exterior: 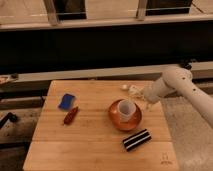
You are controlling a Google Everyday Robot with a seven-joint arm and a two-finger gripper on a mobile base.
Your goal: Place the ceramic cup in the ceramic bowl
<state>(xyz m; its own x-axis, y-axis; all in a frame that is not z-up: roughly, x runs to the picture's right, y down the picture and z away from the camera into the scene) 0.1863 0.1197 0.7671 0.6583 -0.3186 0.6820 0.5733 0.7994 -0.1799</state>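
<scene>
The white ceramic cup (pixel 126 110) stands upright inside the orange-brown ceramic bowl (pixel 118 121) on the right half of the wooden table (pixel 90 140). The white arm reaches in from the right. My gripper (pixel 143 99) is at the arm's end, just right of the bowl's far rim, close to the cup but apart from it.
A black-and-white striped block (pixel 137 139) lies in front of the bowl. A blue object (pixel 66 101) and a red object (pixel 70 115) lie on the left half. Small white lumps (pixel 131 89) sit near the table's far edge. A dark counter runs behind.
</scene>
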